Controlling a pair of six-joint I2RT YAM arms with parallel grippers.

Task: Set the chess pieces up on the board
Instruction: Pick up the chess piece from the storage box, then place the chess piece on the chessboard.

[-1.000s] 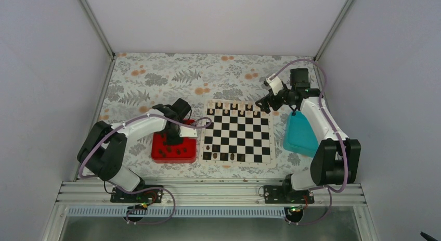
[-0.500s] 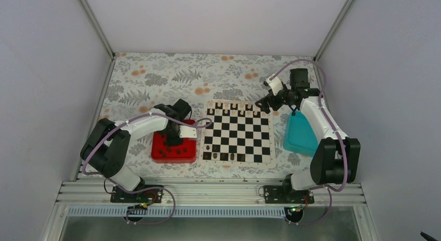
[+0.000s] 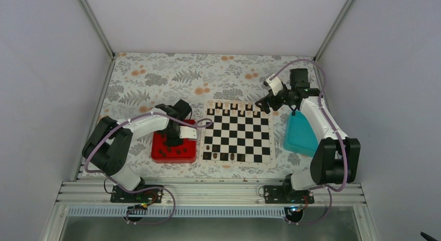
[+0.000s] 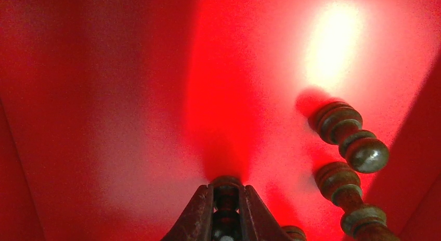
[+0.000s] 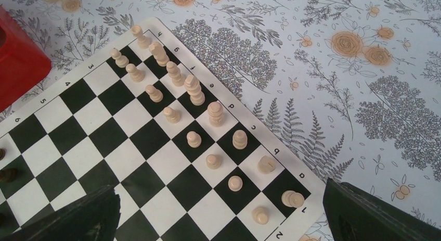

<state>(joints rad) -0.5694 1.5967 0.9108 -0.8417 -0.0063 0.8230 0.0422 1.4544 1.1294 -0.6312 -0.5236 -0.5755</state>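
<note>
Left wrist cam only: left pincer [image 4: 227, 191] was clamped on one of the dark chess pieces [image 4: 227, 181] inside the red tray [image 4: 104, 95], with three more lying beside it. Top cam: several stood on the board [image 3: 244, 137], near row. Right pincer [image 3: 264, 103] gaped wide, empty, above the pale pieces [image 5: 192, 90]. Floral worktop [image 3: 156, 77], plain grey walls [image 3: 47, 69].

Hidden and cropped
Close up, fingers [image 4: 193, 218] of the left gripper [image 4: 227, 190] cover most of the chess piece [image 4: 227, 181], kind unreadable; a second piece [image 4: 339, 181] runs off the bottom edge. From above, pieces [image 3: 167, 151] in the red tray [image 3: 177, 160] are specks.
</note>
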